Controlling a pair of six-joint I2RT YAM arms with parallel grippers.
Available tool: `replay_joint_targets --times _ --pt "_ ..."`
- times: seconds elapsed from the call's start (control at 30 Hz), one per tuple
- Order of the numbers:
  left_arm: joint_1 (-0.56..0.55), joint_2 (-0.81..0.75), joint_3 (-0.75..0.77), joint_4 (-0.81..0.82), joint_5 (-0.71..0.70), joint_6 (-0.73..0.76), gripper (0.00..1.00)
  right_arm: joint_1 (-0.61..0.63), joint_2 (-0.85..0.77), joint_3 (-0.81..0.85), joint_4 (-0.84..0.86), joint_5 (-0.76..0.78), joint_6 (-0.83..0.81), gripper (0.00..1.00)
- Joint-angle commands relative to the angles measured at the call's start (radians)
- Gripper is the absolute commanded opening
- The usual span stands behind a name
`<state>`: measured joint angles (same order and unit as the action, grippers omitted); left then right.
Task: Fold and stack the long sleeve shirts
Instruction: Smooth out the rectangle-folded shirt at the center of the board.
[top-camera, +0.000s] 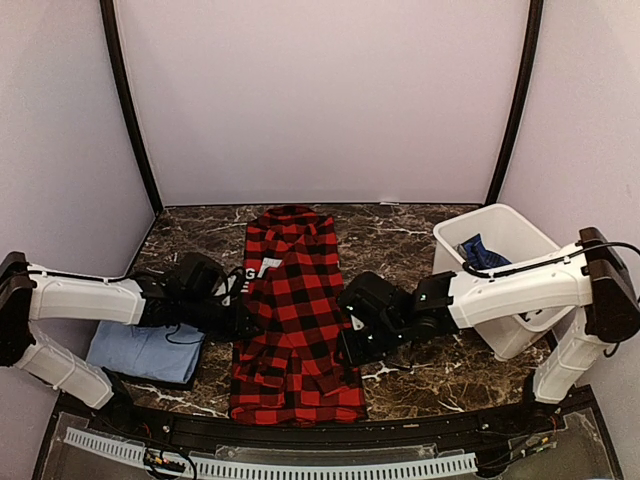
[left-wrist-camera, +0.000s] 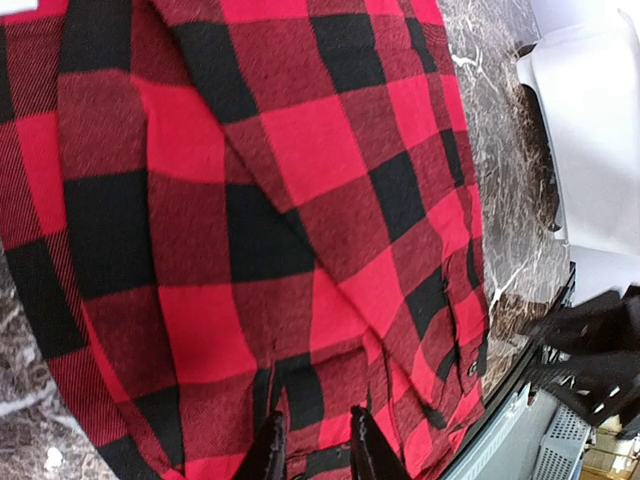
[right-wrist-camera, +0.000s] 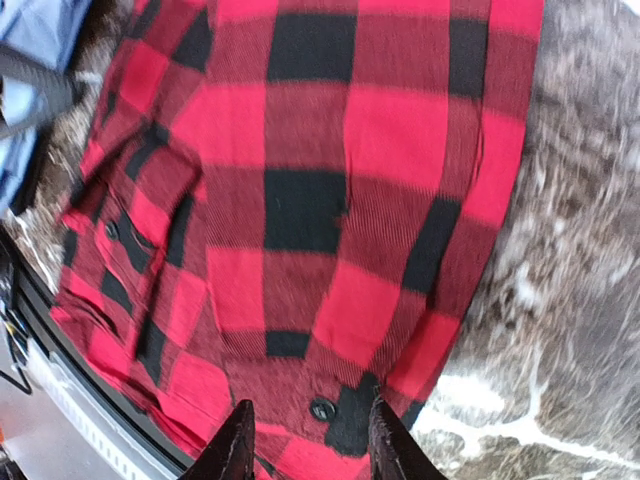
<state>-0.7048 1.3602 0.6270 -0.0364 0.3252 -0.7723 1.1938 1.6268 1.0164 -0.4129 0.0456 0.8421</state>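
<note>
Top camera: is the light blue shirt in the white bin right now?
No, the light blue shirt lies on the table left of the red flannel; the white bin holds a dark blue shirt.

The left arm (top-camera: 90, 298) covers part of the light blue shirt (top-camera: 135, 355).

Soft woven cloth, matt, fine ribbed weave: checked shirt (top-camera: 295, 320). Smooth matt cloth: light blue shirt (top-camera: 140, 352). Dark veined stone look, slight gloss: table (top-camera: 400, 235). White smooth plastic: bin (top-camera: 520, 235).

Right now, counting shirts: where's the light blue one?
Top view: light blue shirt on the table's left, beside the red flannel, partly under the left arm.
</note>
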Motion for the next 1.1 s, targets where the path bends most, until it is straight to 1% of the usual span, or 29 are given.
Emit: replay_joint_targets --times 0.0,0.13,0.23,0.4,0.47,0.53,0.6,0.7,0.73,0.9,1.07 --pt "0.002 -0.045 -0.045 -0.009 0.025 -0.027 0.21 -0.067 0.030 0.108 0.092 0.000 -0.091 0.36" --pt "0.002 -0.037 -0.033 0.033 -0.002 -0.039 0.21 -0.151 0.122 0.240 0.140 -0.040 -0.171 0.36" --pt "0.013 0.003 0.042 0.071 -0.030 -0.023 0.21 -0.210 0.186 0.312 0.193 -0.102 -0.209 0.34" --pt "0.070 0.144 0.171 0.167 -0.017 -0.028 0.17 -0.314 0.305 0.398 0.308 -0.228 -0.247 0.29" --pt "0.110 0.205 0.218 0.212 -0.009 -0.036 0.14 -0.348 0.367 0.453 0.332 -0.271 -0.256 0.27" --pt "0.146 0.265 0.258 0.263 0.005 -0.058 0.12 -0.377 0.432 0.518 0.351 -0.325 -0.260 0.24" --pt "0.177 0.323 0.300 0.317 0.029 -0.067 0.12 -0.399 0.493 0.588 0.355 -0.357 -0.262 0.21" --pt "0.206 0.401 0.367 0.376 0.078 -0.059 0.12 -0.430 0.566 0.670 0.364 -0.392 -0.251 0.19" --pt "0.218 0.447 0.406 0.388 0.090 -0.053 0.12 -0.440 0.584 0.689 0.375 -0.402 -0.243 0.18" --pt "0.238 0.602 0.520 0.417 0.142 -0.056 0.12 -0.485 0.692 0.785 0.408 -0.479 -0.179 0.16" --pt "0.246 0.697 0.622 0.413 0.155 -0.064 0.12 -0.494 0.804 0.906 0.408 -0.508 -0.149 0.16"
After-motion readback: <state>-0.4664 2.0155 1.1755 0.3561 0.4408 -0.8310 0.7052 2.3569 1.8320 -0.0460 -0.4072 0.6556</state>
